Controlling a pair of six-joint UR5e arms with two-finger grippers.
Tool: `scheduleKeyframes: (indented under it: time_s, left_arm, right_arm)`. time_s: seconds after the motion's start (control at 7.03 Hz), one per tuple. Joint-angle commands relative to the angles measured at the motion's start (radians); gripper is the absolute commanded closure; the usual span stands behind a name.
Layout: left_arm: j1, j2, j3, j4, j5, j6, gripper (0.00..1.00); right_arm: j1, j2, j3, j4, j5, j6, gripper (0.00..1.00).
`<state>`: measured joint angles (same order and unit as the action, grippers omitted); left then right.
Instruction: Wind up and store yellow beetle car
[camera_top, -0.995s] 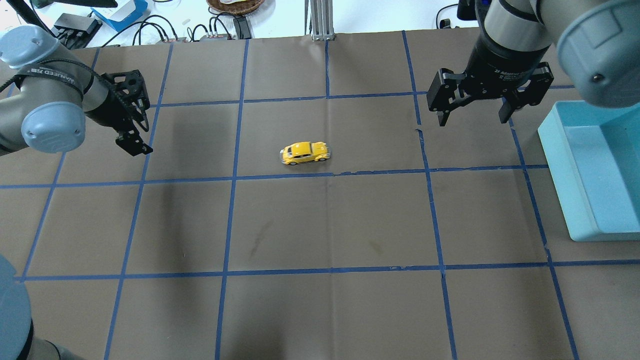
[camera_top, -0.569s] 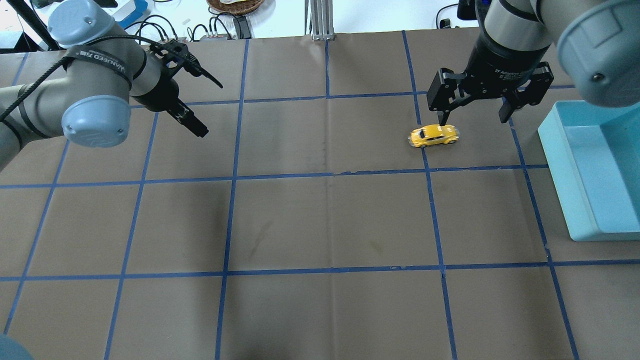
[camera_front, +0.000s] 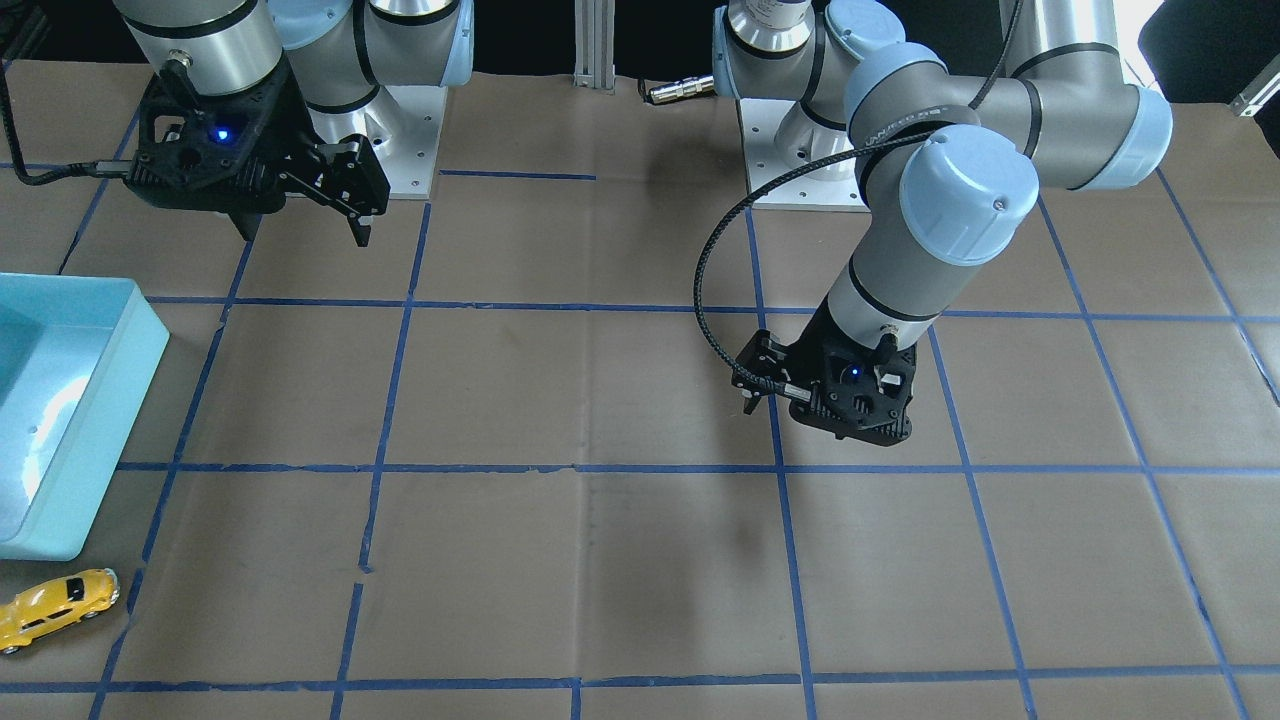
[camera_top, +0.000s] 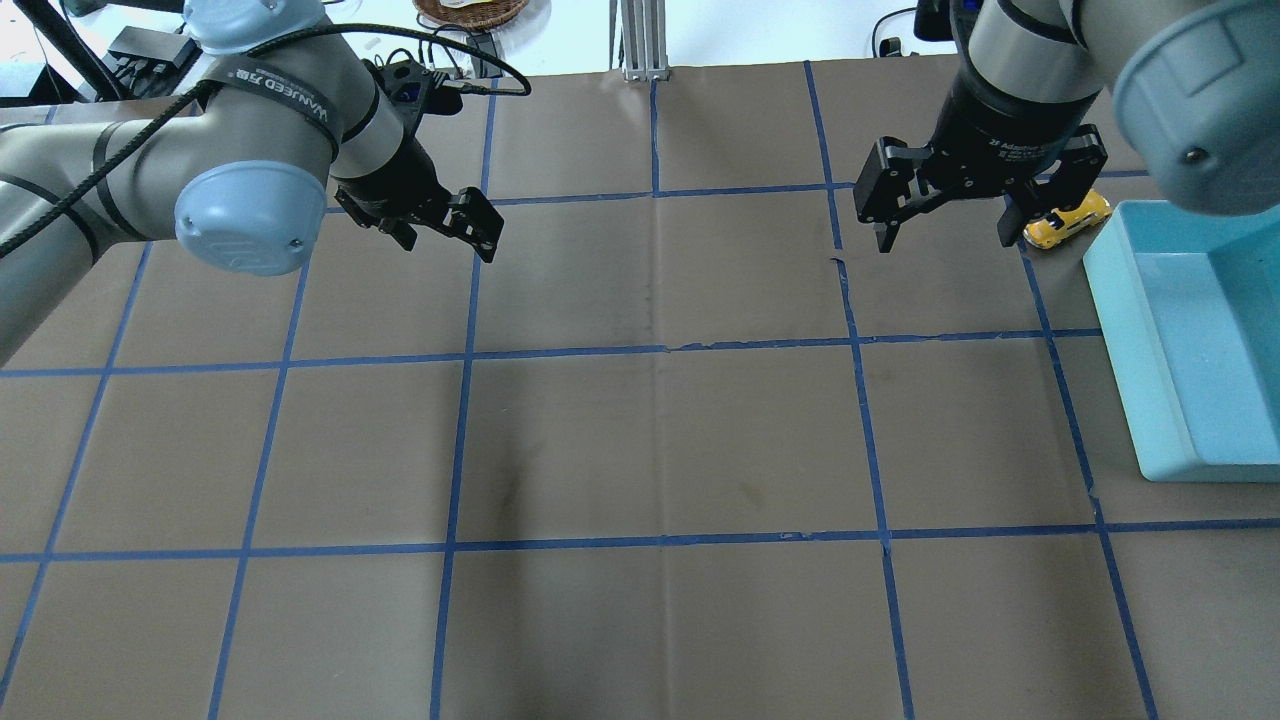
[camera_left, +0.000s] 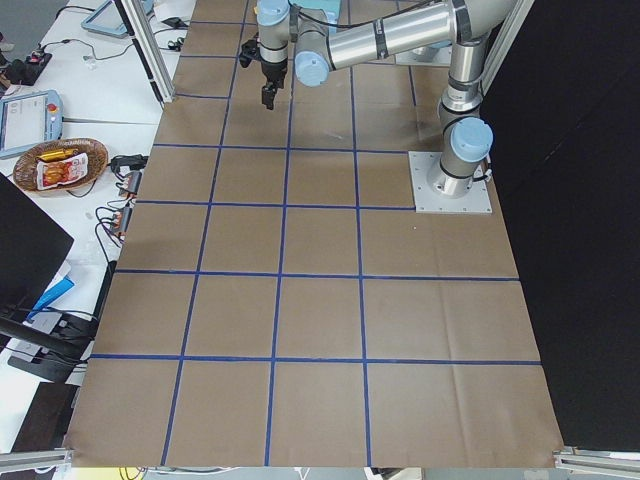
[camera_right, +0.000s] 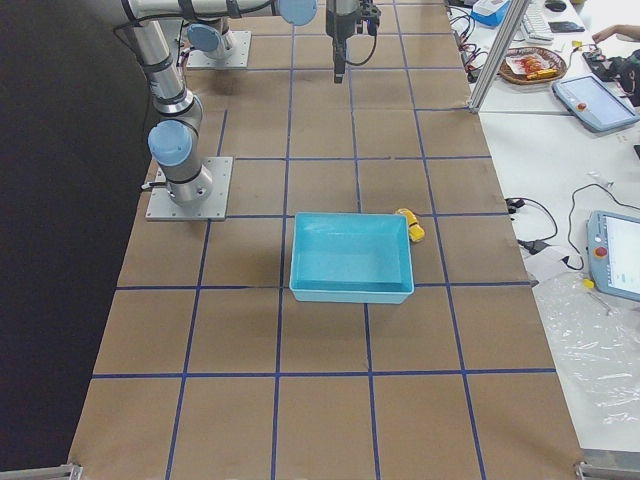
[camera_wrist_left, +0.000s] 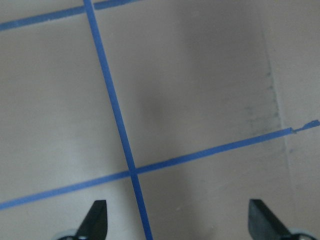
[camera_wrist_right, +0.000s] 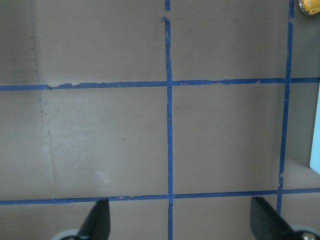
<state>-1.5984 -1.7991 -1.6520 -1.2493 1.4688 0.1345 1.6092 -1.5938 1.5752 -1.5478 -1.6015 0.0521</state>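
Note:
The yellow beetle car (camera_top: 1072, 216) rests on the table just outside the far corner of the light blue bin (camera_top: 1110, 330), on its wheels and slanted. It also shows as the car (camera_front: 55, 607), the car (camera_right: 410, 224) and a yellow sliver of the car (camera_wrist_right: 310, 6). My right gripper (camera_top: 945, 240) hovers open and empty just left of the car, and one finger hides part of it from overhead. My left gripper (camera_wrist_left: 180, 220) is open and empty over bare table at the far left, well away from the car.
Brown paper with a blue tape grid (camera_top: 660, 348) covers the table. The bin (camera_front: 90, 400) stands empty at the right end. Cables and a basket (camera_top: 470, 10) lie beyond the far edge, with an aluminium post (camera_top: 640, 40) at its middle.
The car has rolled from the table's middle to the right, under the right gripper, and stopped by the bin. The left arm swung in toward the far middle. The right gripper stayed put.

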Motion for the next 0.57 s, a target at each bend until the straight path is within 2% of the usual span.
scheduleKeyframes:
  time_s: [0.0,0.14,0.43]
  left_arm:
    - [-0.011,-0.002,0.072,-0.113,0.075,-0.205,0.0]
    - [-0.009,-0.014,0.095,-0.114,0.085,-0.305,0.0]
    - [-0.012,0.018,0.1,-0.125,0.087,-0.329,0.0]
  right_arm:
    - [0.001,0.0,-0.001,0.0,0.0,0.0,0.01]
    - [0.0,0.0,-0.001,0.0,0.0,0.0,0.01]
    - [0.0,0.0,-0.001,0.0,0.0,0.0,0.01]
